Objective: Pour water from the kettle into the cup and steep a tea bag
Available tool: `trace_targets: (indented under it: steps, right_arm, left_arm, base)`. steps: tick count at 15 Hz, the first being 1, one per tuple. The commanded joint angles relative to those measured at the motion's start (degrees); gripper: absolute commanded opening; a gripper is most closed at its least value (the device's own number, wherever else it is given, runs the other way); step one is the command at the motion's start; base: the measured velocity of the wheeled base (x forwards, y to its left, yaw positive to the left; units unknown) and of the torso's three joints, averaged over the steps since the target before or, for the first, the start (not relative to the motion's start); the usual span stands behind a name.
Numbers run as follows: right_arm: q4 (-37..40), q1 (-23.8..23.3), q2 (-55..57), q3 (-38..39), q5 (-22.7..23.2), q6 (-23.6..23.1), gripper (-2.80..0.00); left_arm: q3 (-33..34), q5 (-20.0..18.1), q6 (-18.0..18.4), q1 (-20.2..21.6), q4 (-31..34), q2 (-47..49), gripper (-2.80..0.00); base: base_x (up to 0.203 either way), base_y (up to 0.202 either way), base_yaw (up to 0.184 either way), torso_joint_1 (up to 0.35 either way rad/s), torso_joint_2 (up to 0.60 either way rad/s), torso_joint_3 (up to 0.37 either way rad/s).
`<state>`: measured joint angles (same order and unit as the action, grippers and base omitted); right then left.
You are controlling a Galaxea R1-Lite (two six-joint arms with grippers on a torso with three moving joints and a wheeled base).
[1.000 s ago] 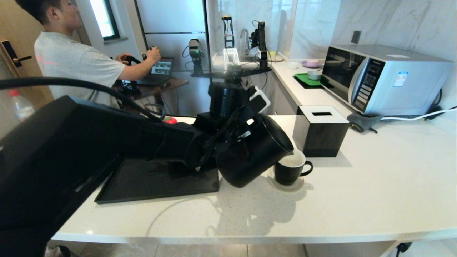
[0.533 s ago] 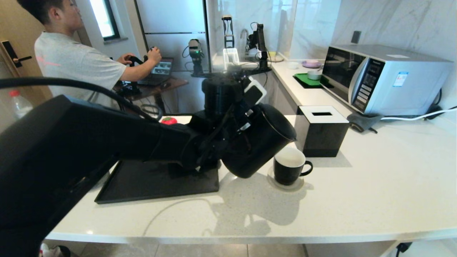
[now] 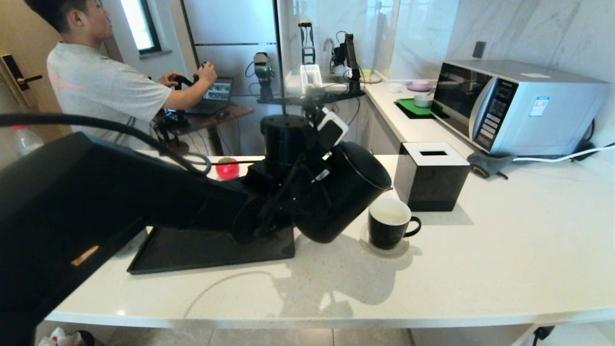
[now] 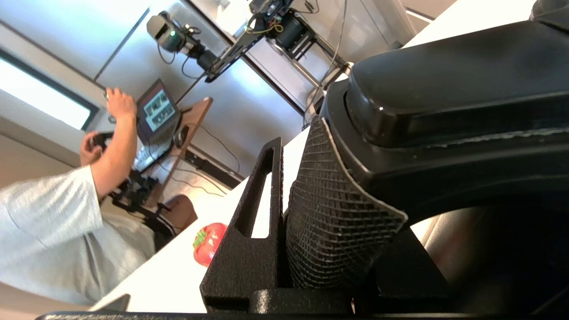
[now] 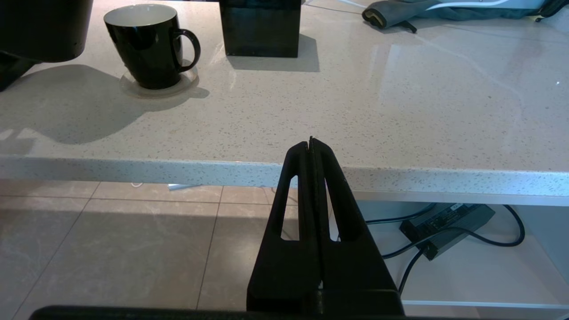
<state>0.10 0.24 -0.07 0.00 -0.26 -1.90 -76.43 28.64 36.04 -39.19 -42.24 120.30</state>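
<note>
We see a bright kitchen with marble walls and a pale speckled desk [image 3: 480, 250] that runs across the view. A microwave [image 3: 516, 103] stands at the far right against the wall, and a black tissue box [image 3: 432, 175] sits in front of it, nearer the middle. A flat black tray [image 3: 192, 250] lies on the left part of the desk, with a small red object [image 3: 227, 167] beyond it. A person in a grey shirt [image 3: 101, 89] sits in the far left background at a laptop.

The left arm reaches in from the left, and the left gripper [image 3: 307, 185] has its jaws clamped on the handle of the kettle [image 3: 346, 197]. In the left wrist view the textured pad [image 4: 333, 213] presses against the handle. The kettle hangs in the air, tilted with its top toward the right, over the right edge of the tray. Its spout end is just above the cup, not touching.

The cup [image 3: 388, 229] stands upright on a round coaster [image 3: 384, 250], just in front of the tissue box, handle pointing right. Its white inside shows; we cannot tell how much water it holds. We cannot find the tea bag.

The right gripper [image 5: 311, 144] waits below the front edge of the desk, jaws pressed together and empty.
</note>
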Motion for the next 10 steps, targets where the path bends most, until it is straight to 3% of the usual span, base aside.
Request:
trace_targets:
  steps: [1,10]
  right_arm:
    - [-0.01,0.02,0.07,0.0,-0.01,-0.03,-2.8]
    - [-0.01,0.02,0.07,0.0,-0.01,-0.03,-2.8]
  left_arm:
    - [2.21,0.95,-0.58,-0.07,-0.95,-1.4,-2.8]
    - [19.01,5.14,-7.32,0.5,-13.94,-10.06,-2.8]
  base:
    - [0.0,0.0,0.0,0.0,0.0,0.0]
    - [0.0,0.0,0.0,0.0,0.0,0.0]
